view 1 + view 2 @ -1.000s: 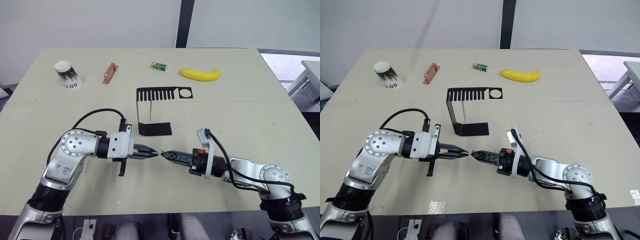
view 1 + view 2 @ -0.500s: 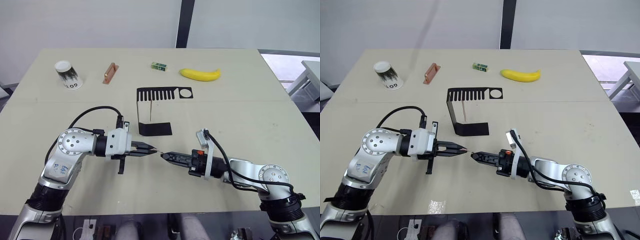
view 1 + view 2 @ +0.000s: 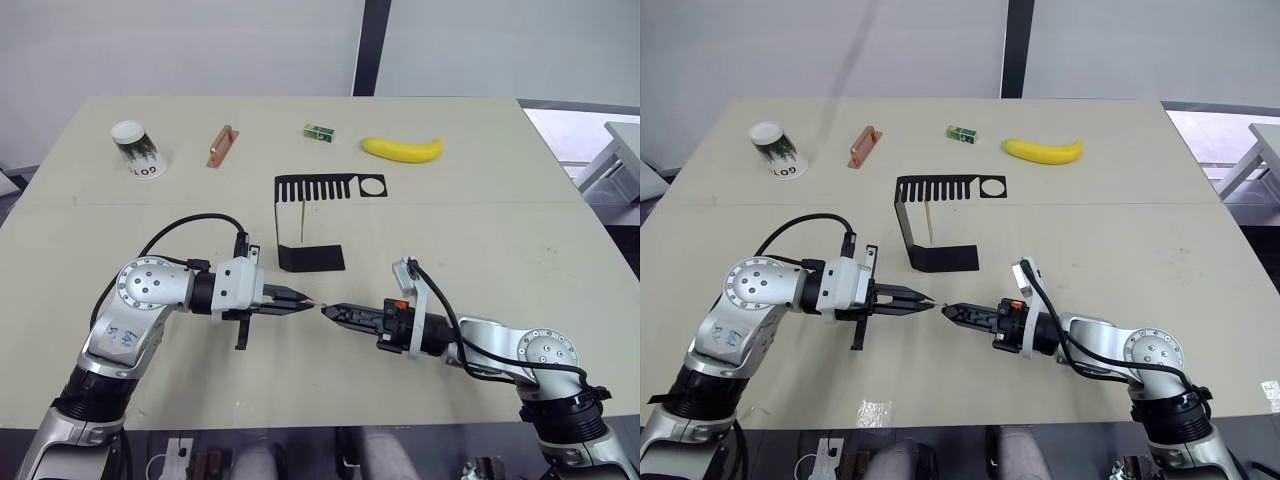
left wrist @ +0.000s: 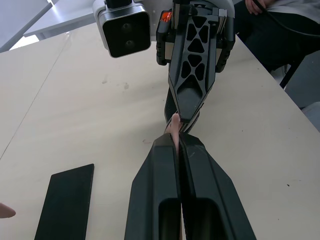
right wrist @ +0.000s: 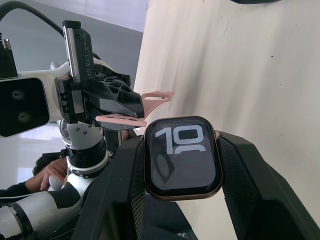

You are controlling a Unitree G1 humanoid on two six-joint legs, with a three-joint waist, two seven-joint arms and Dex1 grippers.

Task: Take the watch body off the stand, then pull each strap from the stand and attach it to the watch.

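Watch body (image 5: 182, 156) clamped in right claw (image 5: 182, 165), facing strap (image 5: 125, 119).

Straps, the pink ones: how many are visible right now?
2: held strap in the left claw, beside the watch body in the right claw; hanging strap on the stand, under its comb top.

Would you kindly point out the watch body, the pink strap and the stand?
watch body (image 5: 182, 156): right wrist view, centre of its dark screen.
pink strap (image 5: 121, 120): right wrist view, flat side near its end.
stand (image 3: 311, 258): left eye view, flat base.
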